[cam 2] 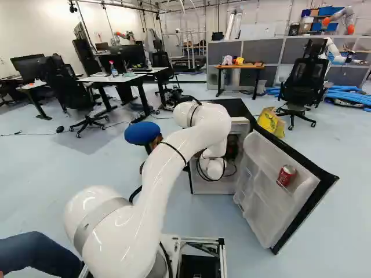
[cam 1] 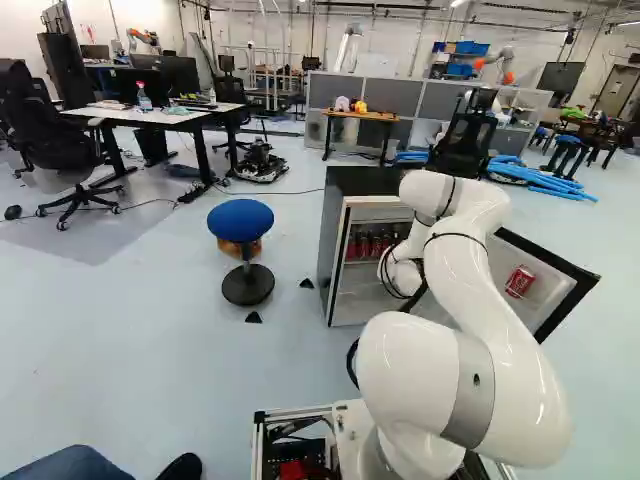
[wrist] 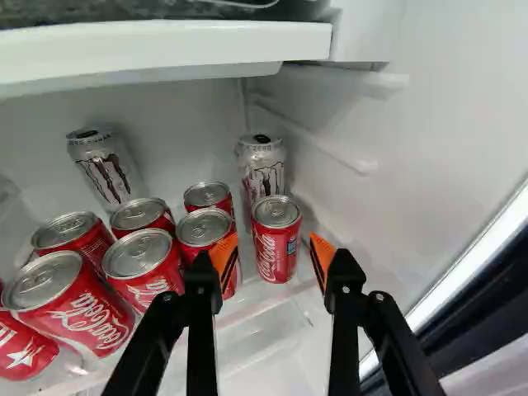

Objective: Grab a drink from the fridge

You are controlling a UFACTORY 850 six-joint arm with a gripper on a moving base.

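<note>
The fridge [cam 1: 344, 268] stands open with my arm reaching in. In both base views the wrist hides my gripper. In the wrist view the gripper [wrist: 273, 252] is open, holding nothing. A red can [wrist: 276, 239] stands upright just ahead, lined up with the gap between the fingers; a silver can [wrist: 262, 169] is behind it. One orange pad [wrist: 223, 257] overlaps the view of a neighbouring red can [wrist: 205, 229]. Several more red cans [wrist: 76, 305] and another silver can [wrist: 106, 167] share the shelf.
A white shelf edge [wrist: 165, 45] runs above the cans, and the fridge's side wall [wrist: 437, 140] is close beside the gripper. The open door [cam 2: 264, 191] holds a red can [cam 2: 286, 175] in its rack. A blue stool [cam 1: 241, 220] is near the fridge; a person's leg [cam 2: 40, 255] is beside the base.
</note>
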